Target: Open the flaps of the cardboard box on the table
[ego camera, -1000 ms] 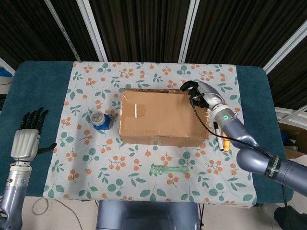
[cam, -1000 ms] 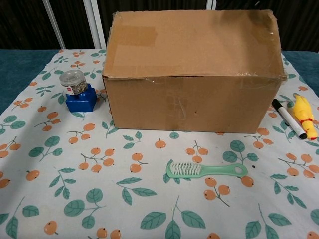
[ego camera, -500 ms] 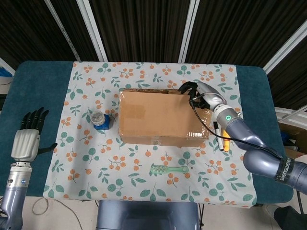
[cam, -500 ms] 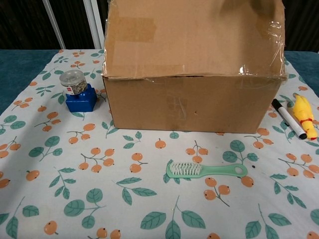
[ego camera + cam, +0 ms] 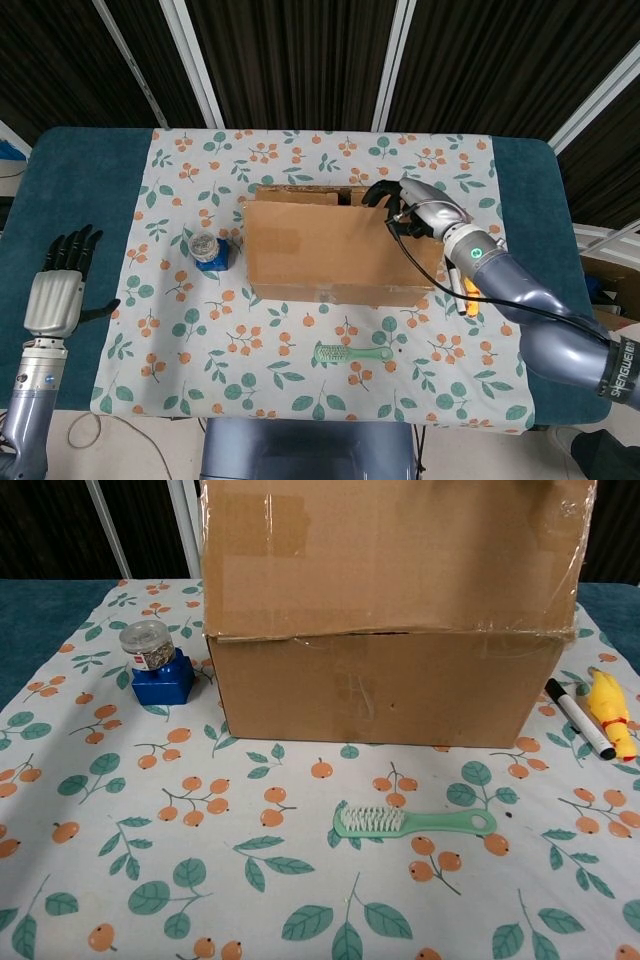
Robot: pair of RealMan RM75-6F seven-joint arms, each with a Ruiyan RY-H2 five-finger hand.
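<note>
A brown cardboard box (image 5: 335, 262) (image 5: 380, 685) stands in the middle of the flowered cloth. Its large top flap (image 5: 320, 240) (image 5: 390, 555) is lifted and stands steeply, hinged at the near edge. My right hand (image 5: 405, 208) holds the far right corner of that flap, fingers curled over its edge. A dark gap into the box shows behind the flap. My left hand (image 5: 57, 285) hovers far to the left over the teal table edge, fingers spread, holding nothing. Neither hand appears in the chest view.
A blue block with a clear jar (image 5: 207, 250) (image 5: 158, 662) sits left of the box. A green hairbrush (image 5: 352, 354) (image 5: 410, 823) lies in front. A black marker (image 5: 580, 718) and a yellow toy (image 5: 610, 710) lie at the right.
My right hand has pulled the top flap up and toward the near side; the flap went from nearly flat to steeply raised. The left hand has not moved.
</note>
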